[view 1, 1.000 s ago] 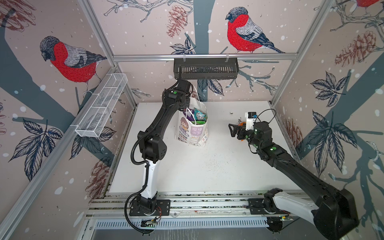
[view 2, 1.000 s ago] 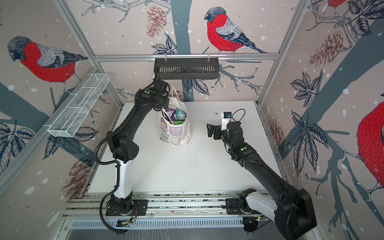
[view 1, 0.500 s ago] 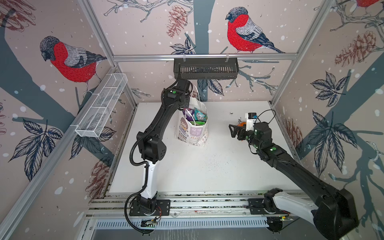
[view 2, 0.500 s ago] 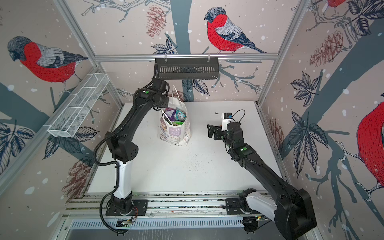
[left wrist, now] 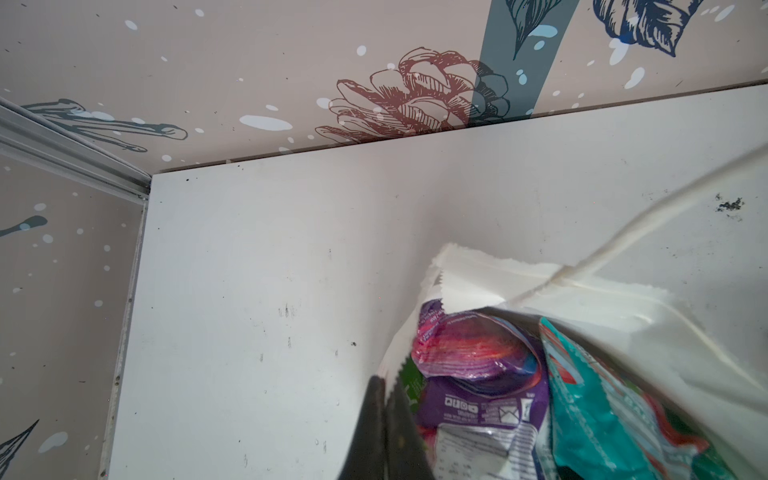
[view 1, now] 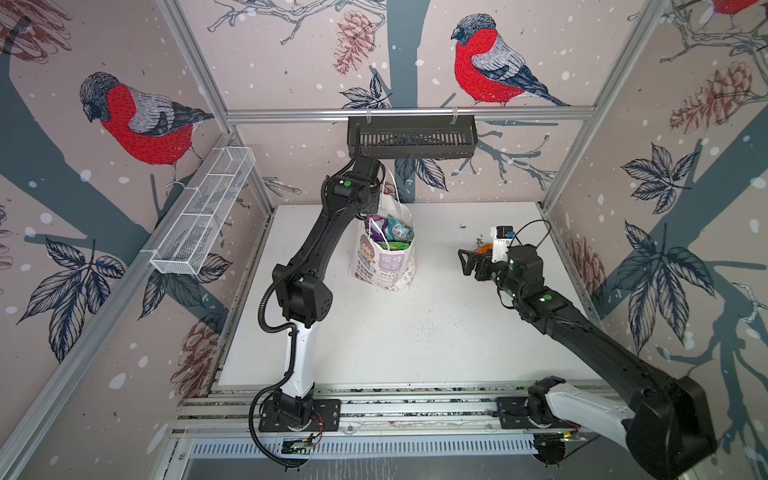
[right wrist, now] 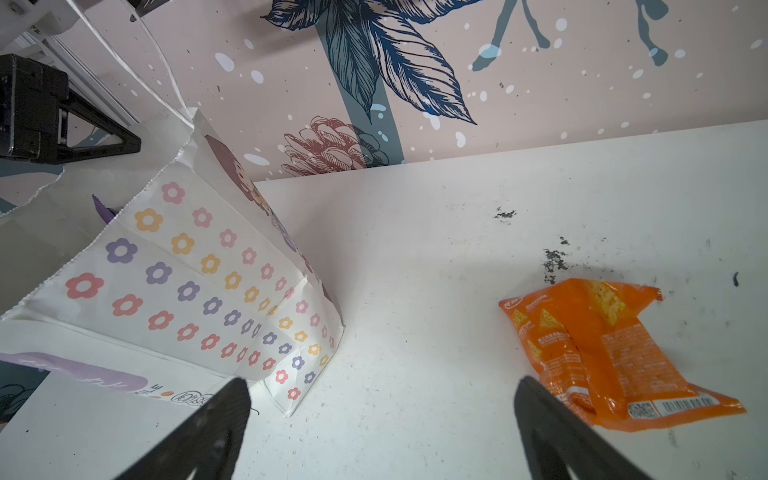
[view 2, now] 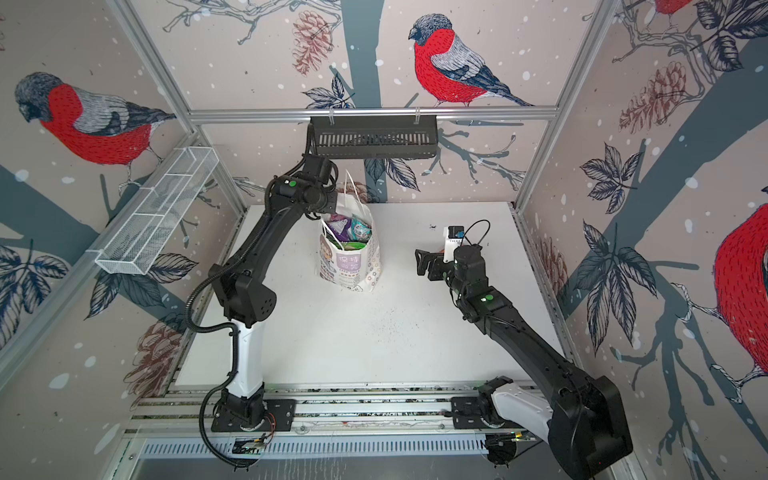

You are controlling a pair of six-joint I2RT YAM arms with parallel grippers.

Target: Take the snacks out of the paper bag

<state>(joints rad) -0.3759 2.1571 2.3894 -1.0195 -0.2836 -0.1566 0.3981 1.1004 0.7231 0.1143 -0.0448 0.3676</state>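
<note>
My left tool is pinched shut on the serrated rim of the paper bag. My right tool gapes empty above the surface. The snacks inside look light, crinkly and slippery (I'd pinch a sealed end): purple, teal, green. One orange packet lies outside.

A white table, marked with dark specks, stands inside bullfinch-and-pine-cone wallpaper panels framed by aluminium rails, with a black slotted basket hooked on the rear rail and a white wire-mesh tray mounted along the left-hand wall.
</note>
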